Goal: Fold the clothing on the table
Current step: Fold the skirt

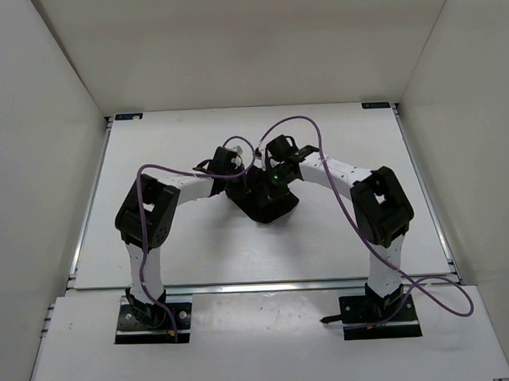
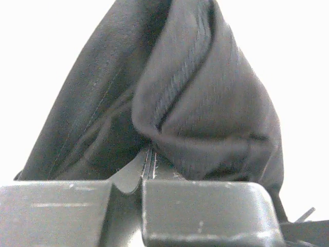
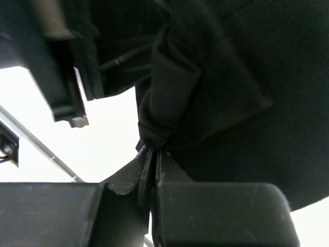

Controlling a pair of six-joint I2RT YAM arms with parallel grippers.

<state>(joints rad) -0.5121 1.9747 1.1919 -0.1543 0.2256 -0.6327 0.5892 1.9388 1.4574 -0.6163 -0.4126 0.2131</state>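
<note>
Clothing: the black clothing (image 1: 268, 207) is bunched into one small dark heap with deep folds and a stitched seam showing in the left wrist view.
Clothing position: near the middle of the table (image 1: 181, 251), slightly right of centre in the top view, directly between the two wrists.
Clothing against the left gripper: the left gripper (image 2: 146, 160) has its jaws pressed together on a thin edge of the fabric; the rest of the cloth billows up and away from the fingertips, filling most of that view.
Clothing against the right gripper: the right gripper (image 3: 152, 153) is pinched closed on a tight gathered knot of cloth, which spreads out above the fingertips and to the right.
Contact with the table: whether the heap rests on the surface or hangs clear of it cannot be told.
Grippers to each other: both meet over the heap, nearly touching, the left one from the left and the right one from the right.
Arms: both bend inward from their bases (image 1: 153, 321) at the near edge.
Cables: purple cables (image 1: 295, 120) loop over the wrists.
Surroundings: white enclosure walls (image 1: 35, 123) stand around the table.
</note>
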